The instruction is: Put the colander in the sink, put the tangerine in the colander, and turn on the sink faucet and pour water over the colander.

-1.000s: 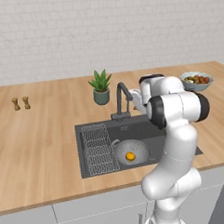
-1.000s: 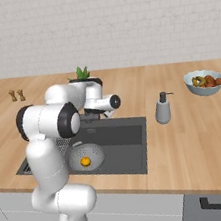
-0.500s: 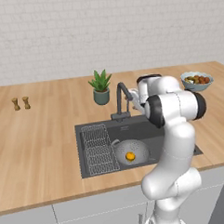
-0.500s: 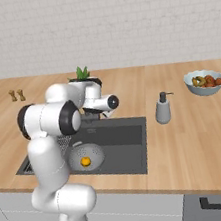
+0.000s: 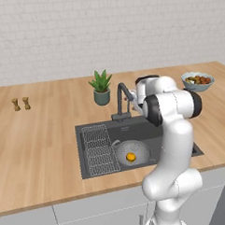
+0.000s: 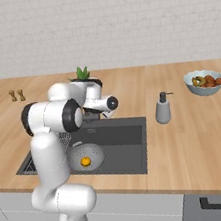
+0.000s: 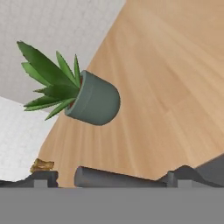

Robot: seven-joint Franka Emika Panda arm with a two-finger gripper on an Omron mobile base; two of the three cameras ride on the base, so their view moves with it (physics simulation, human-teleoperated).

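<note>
Well, from the left base view the colander sits in the sink with the tangerine inside it, while the gripper hangs up beside the sink faucet, well above the fruit.

From the right base view, the tangerine lies low in the basin, below the arm.

Through the hand view, the fingers stand wide apart, a dark faucet bar lying between them, a potted plant beyond.

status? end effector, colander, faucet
End effector open, at the sink faucet. Tangerine in colander, in sink. No water visible.
</note>
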